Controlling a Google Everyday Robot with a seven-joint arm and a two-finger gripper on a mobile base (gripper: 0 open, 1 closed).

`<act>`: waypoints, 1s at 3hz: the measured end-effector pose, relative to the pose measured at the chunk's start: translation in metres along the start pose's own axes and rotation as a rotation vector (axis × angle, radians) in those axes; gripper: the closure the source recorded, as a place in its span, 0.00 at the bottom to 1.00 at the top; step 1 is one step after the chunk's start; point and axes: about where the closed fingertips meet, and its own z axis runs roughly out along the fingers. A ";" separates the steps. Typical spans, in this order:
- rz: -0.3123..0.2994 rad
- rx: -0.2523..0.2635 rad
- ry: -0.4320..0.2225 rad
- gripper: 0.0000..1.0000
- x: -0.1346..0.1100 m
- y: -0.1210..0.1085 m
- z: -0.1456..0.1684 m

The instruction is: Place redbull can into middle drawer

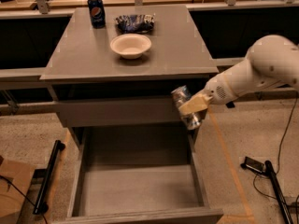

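gripper [190, 109] sits just below the worktop's [180, 50] front right corner. Its fingers [196, 104] are clamped across the middle of the redbull can [183, 96]. The can is tilted, top leaning left, and hangs in the air beside the right end of the closed upper drawer front [117, 112].

Risks as I read them:
- The can looks to be above the right wall of the open middle drawer [140, 190], not its floor. Letting go here could bounce it off the wall and out onto the ground. It needs to go left and down first.
- With that tilt, a release from height probably tips the can and it rolls.
- Moving left too early could clip the upper drawer front or the worktop's front edge.
- Slim smooth metal can slip in the grip.

Pepsi can [96, 11] sits toward the back of the worktop, bowl near its middle, out of the way.
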 end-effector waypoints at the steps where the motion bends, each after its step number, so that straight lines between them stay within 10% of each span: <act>1: 0.026 -0.112 0.070 1.00 0.039 0.023 0.066; 3: 0.124 -0.230 0.100 1.00 0.103 0.058 0.184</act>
